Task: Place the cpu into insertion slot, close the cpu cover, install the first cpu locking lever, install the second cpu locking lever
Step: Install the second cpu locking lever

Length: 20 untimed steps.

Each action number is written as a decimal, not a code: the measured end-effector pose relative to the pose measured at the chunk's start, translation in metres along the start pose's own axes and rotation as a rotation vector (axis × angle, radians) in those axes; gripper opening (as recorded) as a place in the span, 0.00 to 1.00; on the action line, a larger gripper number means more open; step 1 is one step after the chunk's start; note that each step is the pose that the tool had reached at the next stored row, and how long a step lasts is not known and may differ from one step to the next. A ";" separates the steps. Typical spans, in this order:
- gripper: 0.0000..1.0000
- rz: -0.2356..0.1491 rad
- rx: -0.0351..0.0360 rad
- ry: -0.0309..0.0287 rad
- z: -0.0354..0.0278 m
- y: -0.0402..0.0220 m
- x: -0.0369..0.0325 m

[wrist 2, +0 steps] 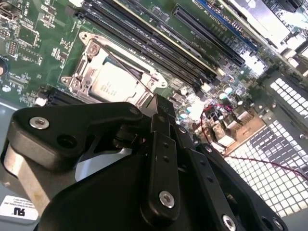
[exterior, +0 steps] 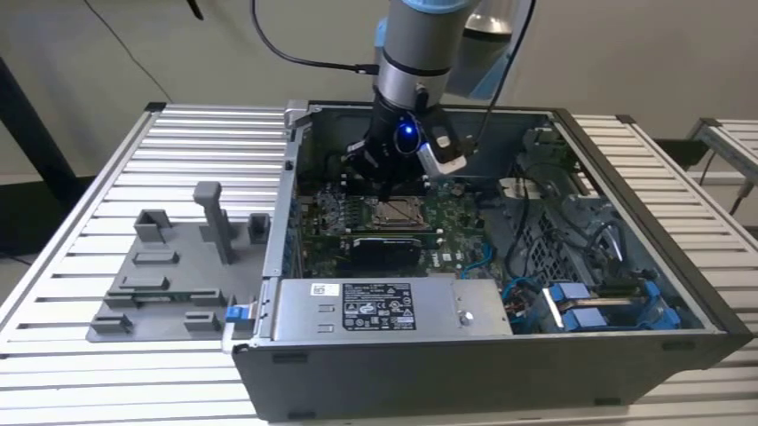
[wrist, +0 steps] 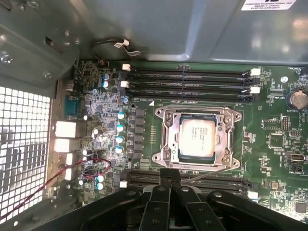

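**Cover down, levers in play**

While I hover low over the green motherboard (wrist: 269,120), the cpu (wrist: 197,138) is already seated in the insertion slot (wrist: 166,144), its pale metal top showing through the window of the cpu cover (wrist: 223,139), which lies flat over it. My fingers (wrist: 170,177) are pressed together, tips touching, holding nothing, and they sit just at the socket's edge beside a thin wire lever (wrist: 204,174) that runs along that side of the frame. In the exterior view I'm inside the open computer case (exterior: 498,355), right above the socket, with the grey power supply box (exterior: 379,306) nearer the camera.

By my reading, this is lever work, though I can't tell whether that lever is hooked under its tab. To do it well, I judge the closed tips should meet the wire squarely, press straight down and sweep sideways under the catch, keeping clear of the memory slots (wrist: 187,79) and the small capacitors (wrist: 120,127) near the socket. A slip there could scrape the board.
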<state>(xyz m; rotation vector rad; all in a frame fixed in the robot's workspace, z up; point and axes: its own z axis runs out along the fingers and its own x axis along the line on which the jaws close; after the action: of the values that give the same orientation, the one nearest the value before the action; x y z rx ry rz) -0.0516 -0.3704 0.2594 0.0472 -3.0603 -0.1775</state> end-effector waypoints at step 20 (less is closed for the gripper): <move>0.11 0.020 -0.0013 -0.0025 0.0232 -0.0020 0.0135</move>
<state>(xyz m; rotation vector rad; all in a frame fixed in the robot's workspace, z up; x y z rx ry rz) -0.0667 -0.3702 0.2372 0.0170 -3.0619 -0.1785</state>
